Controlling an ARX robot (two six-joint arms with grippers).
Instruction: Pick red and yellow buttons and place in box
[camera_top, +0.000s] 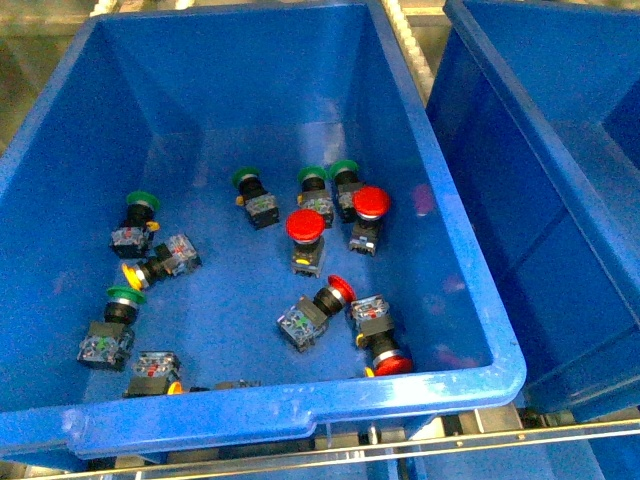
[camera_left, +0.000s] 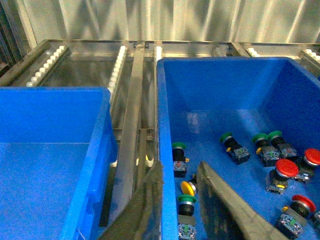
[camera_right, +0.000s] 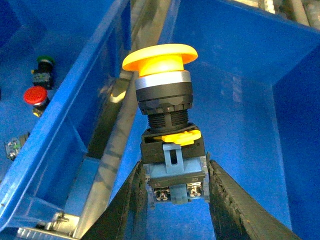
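Right fingers (camera_right: 231, 205) pinch the yellow button (camera_right: 161, 85) — cap pointing outward.

Small raised numerals, apparently "11" and "23", stand on the clear-grey plastic contact block (camera_right: 176, 172) of the round yellow-capped, black-bodied push button (camera_right: 161, 75).

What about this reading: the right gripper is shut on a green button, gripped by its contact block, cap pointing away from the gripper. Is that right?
Not quite: the cap is yellow, not green. The right wrist view shows the right gripper shut on a yellow button, gripped by its contact block, cap pointing away from the gripper.
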